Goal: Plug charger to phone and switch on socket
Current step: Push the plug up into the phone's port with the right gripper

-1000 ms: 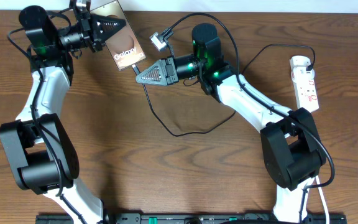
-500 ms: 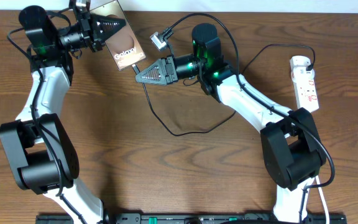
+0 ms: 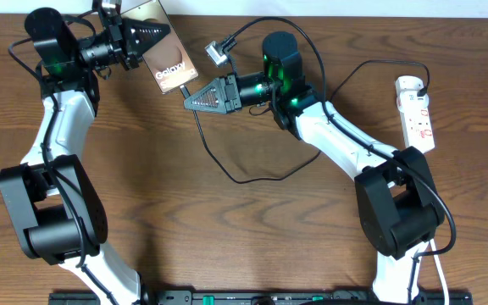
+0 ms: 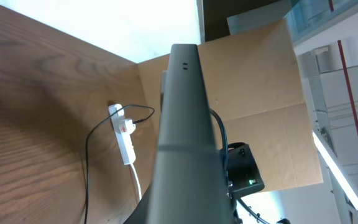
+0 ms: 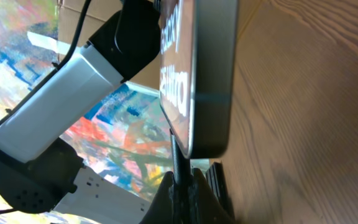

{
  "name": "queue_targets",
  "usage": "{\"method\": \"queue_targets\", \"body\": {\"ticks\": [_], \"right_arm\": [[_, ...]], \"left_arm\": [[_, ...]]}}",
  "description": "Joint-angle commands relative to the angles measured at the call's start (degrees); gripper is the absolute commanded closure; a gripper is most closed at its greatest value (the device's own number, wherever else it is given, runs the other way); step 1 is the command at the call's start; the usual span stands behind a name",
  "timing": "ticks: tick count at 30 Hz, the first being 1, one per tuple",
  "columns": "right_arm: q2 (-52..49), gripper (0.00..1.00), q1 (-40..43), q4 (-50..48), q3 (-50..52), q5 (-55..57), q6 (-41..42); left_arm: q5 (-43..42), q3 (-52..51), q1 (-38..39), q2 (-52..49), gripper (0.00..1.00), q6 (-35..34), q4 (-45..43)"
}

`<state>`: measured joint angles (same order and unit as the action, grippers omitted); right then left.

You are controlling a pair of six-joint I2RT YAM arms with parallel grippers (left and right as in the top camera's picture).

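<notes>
The phone (image 3: 167,63) is a brown-grey slab with white lettering, held tilted at the top left of the overhead view. My left gripper (image 3: 152,40) is shut on its upper end; in the left wrist view the phone (image 4: 185,124) fills the middle. My right gripper (image 3: 190,98) is shut on the charger's connector tip, which touches the phone's lower edge. In the right wrist view the tip (image 5: 175,155) meets the phone's end (image 5: 210,93) just above the gripper's jaws (image 5: 184,180). The black charger cable (image 3: 227,169) loops across the table. The white socket (image 3: 417,112) lies at the far right.
The small grey thing (image 3: 217,54) on a black lead is the camera mounted on the right gripper's wrist. The socket also shows in the left wrist view (image 4: 124,134) with a black cable and white cord. Cardboard boxes (image 4: 253,68) stand beyond the table.
The phone and the right gripper have shifted very slightly; otherwise both arms hold the same pose.
</notes>
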<state>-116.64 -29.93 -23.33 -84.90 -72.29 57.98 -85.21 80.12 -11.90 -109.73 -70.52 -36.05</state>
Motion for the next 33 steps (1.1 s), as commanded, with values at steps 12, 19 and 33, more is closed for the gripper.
{"method": "queue_targets", "body": {"ticks": [12, 19, 33], "right_arm": [[0.0, 0.99, 0.5, -1.8, 0.0, 3.0, 1.8], [0.0, 0.99, 0.6, -2.7, 0.0, 2.9, 1.8], [0.0, 0.99, 0.6, -3.3, 0.0, 3.0, 2.4]], "left_arm": [[-4.8, 0.6, 0.1, 0.4, 0.93, 0.4, -0.5], [-4.8, 0.6, 0.1, 0.4, 0.93, 0.4, -0.5], [-4.8, 0.6, 0.1, 0.4, 0.93, 0.4, -0.5]]}}
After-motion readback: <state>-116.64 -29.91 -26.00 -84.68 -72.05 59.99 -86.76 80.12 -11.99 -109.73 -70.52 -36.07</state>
